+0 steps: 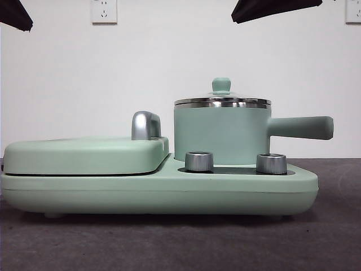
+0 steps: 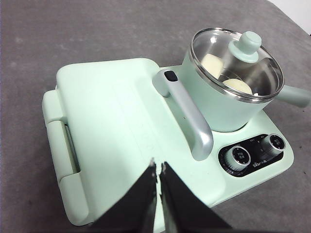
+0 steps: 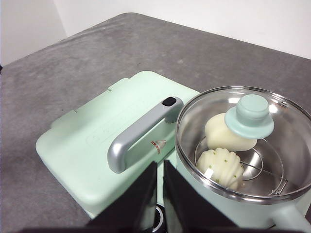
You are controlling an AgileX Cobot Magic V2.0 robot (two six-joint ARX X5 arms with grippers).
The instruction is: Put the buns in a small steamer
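The small steamer (image 1: 223,135) stands on the right half of the mint-green cooker base, with its glass lid (image 3: 286,145) on and the green knob (image 1: 221,84) on top. Through the lid I see both buns inside on a steel rack: the smooth one (image 3: 221,133) and the ridged one with green specks (image 3: 219,167). They also show as pale shapes, smooth bun (image 2: 212,63) and ridged bun (image 2: 237,86), in the left wrist view. My left gripper (image 2: 157,165) hangs shut and empty above the griddle plate. My right gripper (image 3: 160,167) is shut and empty, above the pot.
The flat hinged griddle plate (image 1: 84,155) with its chrome handle (image 1: 145,125) fills the base's left half. Two steel dials (image 1: 199,161) sit in front of the pot, whose long handle (image 1: 302,127) points right. Black arm tips (image 1: 14,14) show at both top corners. Grey cloth covers the table (image 1: 180,243).
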